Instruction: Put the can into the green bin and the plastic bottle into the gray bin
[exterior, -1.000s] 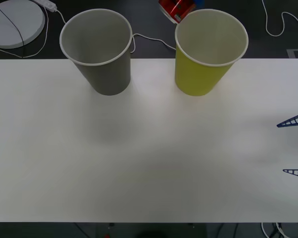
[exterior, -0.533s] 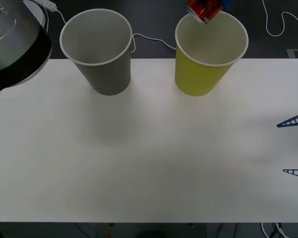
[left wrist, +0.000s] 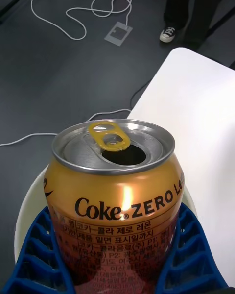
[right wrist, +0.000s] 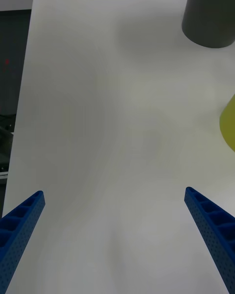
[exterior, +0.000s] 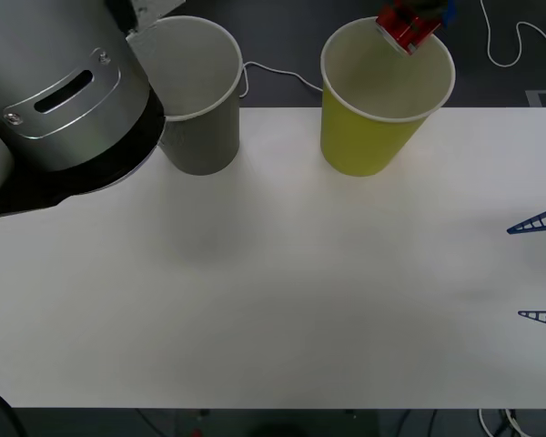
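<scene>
White table [exterior: 282,300] carried gray bin [exterior: 205,137] and green bin [exterior: 369,137]. Can [left wrist: 115,201] was clamped between left gripper [left wrist: 115,269] fingers above green bin's far rim. Right gripper [right wrist: 115,240] was held spread, empty, over table.

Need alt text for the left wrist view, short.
The left tool grips the can between its blue ribbed fingers, top opened and pull tab up, over the white rim of the green bin. Beyond are the white table and dark floor with white cables.
</scene>
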### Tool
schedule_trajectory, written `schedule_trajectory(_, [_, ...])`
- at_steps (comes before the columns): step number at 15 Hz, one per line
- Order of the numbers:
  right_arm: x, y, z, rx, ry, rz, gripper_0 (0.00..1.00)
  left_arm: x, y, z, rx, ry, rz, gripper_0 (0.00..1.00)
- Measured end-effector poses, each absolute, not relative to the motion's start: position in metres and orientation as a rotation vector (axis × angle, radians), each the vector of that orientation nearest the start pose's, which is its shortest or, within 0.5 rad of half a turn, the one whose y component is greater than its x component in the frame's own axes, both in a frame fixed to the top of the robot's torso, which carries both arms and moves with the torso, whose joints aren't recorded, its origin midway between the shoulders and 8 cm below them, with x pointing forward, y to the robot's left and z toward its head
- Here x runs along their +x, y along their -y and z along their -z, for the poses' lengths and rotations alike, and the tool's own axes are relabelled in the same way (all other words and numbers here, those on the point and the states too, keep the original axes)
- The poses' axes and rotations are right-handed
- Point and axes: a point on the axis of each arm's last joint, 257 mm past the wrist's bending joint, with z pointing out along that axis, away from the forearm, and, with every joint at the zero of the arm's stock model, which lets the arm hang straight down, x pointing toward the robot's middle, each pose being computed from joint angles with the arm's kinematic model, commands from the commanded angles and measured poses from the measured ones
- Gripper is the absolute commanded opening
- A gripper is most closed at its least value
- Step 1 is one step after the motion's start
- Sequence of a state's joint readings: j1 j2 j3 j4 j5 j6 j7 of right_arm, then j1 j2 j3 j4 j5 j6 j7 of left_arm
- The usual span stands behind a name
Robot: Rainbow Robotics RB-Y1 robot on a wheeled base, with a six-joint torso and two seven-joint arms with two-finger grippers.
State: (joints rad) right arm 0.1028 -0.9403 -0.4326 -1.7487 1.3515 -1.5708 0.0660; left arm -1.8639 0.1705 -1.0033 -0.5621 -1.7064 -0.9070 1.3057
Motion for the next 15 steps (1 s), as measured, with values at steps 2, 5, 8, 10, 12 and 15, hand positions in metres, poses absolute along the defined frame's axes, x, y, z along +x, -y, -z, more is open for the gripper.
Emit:
schedule_trajectory(2, [0.332,0.333,0.165,-1.677,-1.545,-0.306,1.00,0.590,0.187,-0.054,1.200,-1.861,0.185,0.68])
schedule_trajectory(5, [0.332,0.333,0.165,-1.677,-1.545,-0.306,1.00,0.592,0.185,-0.054,1.218,-1.848,0.169,1.00])
schedule_trajectory(8, [0.332,0.333,0.165,-1.677,-1.545,-0.306,1.00,0.593,0.183,-0.053,1.221,-1.848,0.168,1.00])
schedule_trajectory(10, [0.332,0.333,0.165,-1.677,-1.545,-0.306,1.00,0.593,0.179,-0.053,1.237,-1.850,0.173,1.00])
schedule_trajectory(12, [0.332,0.333,0.165,-1.677,-1.545,-0.306,1.00,0.591,0.165,-0.061,1.269,-1.854,0.214,1.00])
schedule_trajectory(15, [0.332,0.333,0.165,-1.677,-1.545,-0.306,1.00,0.583,0.133,-0.070,1.323,-1.845,0.279,1.00])
